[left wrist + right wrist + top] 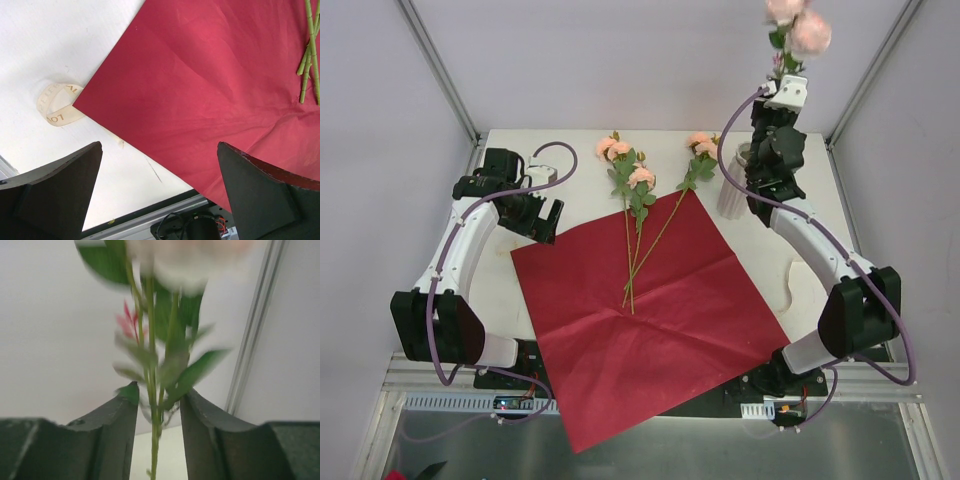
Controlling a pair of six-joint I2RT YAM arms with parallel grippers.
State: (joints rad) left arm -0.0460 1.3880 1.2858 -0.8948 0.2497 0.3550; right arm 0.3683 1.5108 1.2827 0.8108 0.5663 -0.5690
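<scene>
a: hovering over the red paper [650, 310] with the left end effector [159, 147], spread wide, holding nothing; ribbon [57, 104] just beside.
b: farther on, seeing loose sprays [638, 200] across its far corner. farthest, releasing a pink spray [798, 25] from the right end effector [160, 390], above the vase [732, 190].
a: mid-release, probably. calls next for a steady grip on thin stems.

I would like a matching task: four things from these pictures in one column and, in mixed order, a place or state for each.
1 raised flower; 2 red paper; 3 ribbon; 4 left claw.
A open, holding nothing; B spread on the table; C being let go by the right claw; D looped beside the paper's corner.
Pairs: 1-C, 2-B, 3-D, 4-A.
</scene>
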